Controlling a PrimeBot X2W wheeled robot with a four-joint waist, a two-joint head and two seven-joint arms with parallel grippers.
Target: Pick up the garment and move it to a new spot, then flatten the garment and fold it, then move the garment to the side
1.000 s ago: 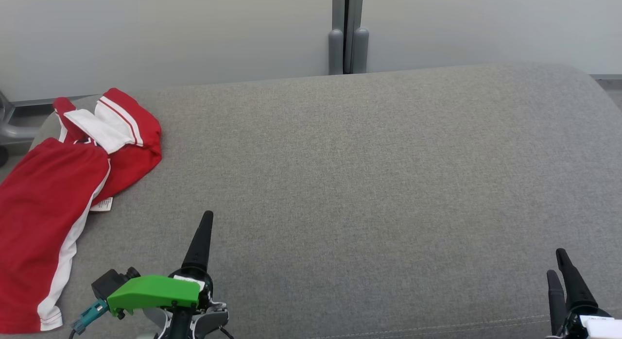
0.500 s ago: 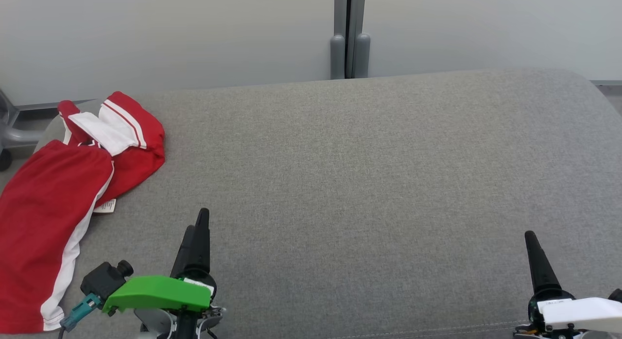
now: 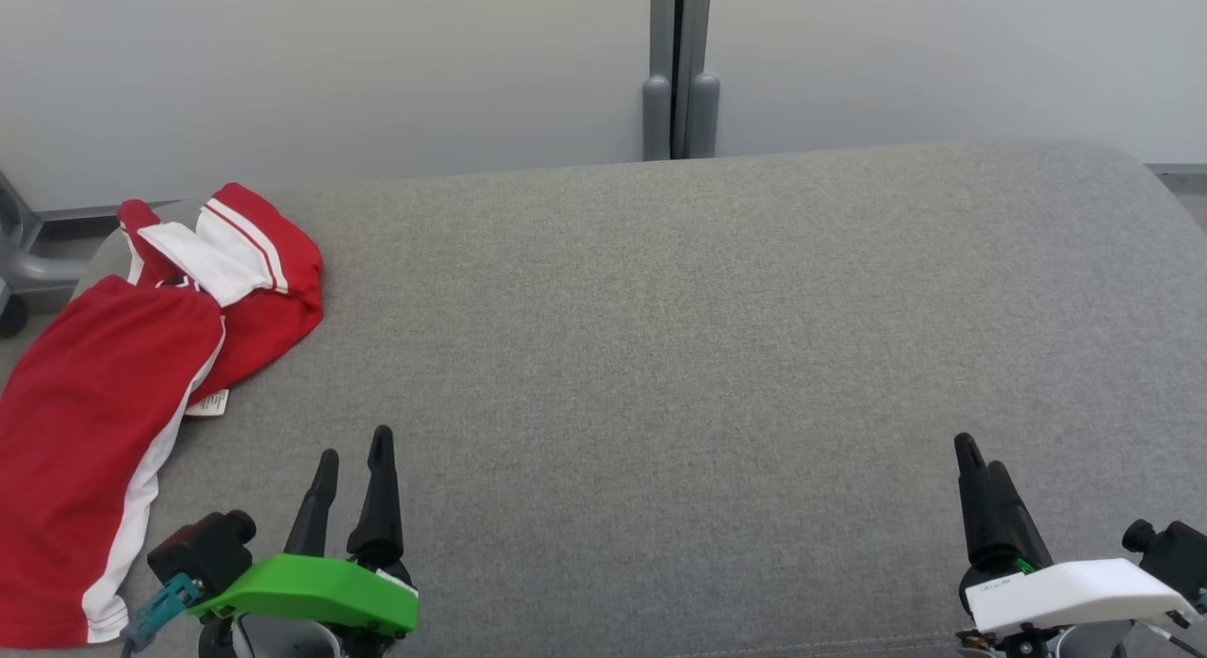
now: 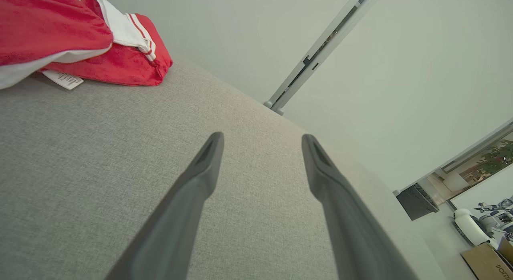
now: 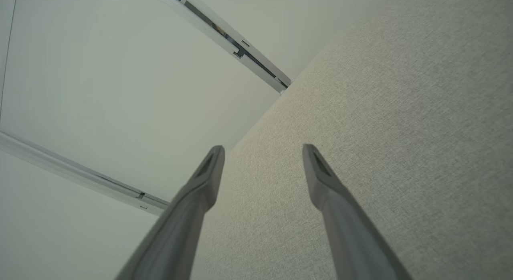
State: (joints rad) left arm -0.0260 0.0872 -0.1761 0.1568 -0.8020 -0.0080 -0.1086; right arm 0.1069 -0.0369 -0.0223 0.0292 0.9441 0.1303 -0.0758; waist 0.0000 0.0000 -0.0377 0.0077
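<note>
The garment (image 3: pixel 104 394) is a red top with white side stripes and a white label, lying crumpled at the far left of the grey cushion and hanging over its left edge. In the left wrist view the garment (image 4: pixel 80 35) fills the top left corner. My left gripper (image 3: pixel 354 443) hovers low over the cushion near the front, right of the garment and apart from it, open with nothing between its fingers (image 4: pixel 200 179). My right gripper (image 3: pixel 981 455) stands open and empty at the front right, its fingers (image 5: pixel 200 187) spread over bare fabric.
The grey upholstered surface (image 3: pixel 679 356) spans the whole width, with a rounded far edge and a rounded right end. Behind it stand pale wall panels with a grey post (image 3: pixel 679 83). A metal frame leg (image 3: pixel 19 262) shows at the far left.
The camera has tilted slightly, shifting the whole scene down. Both grippers have turned at the wrist; the right one moved left. The garment has not moved.
</note>
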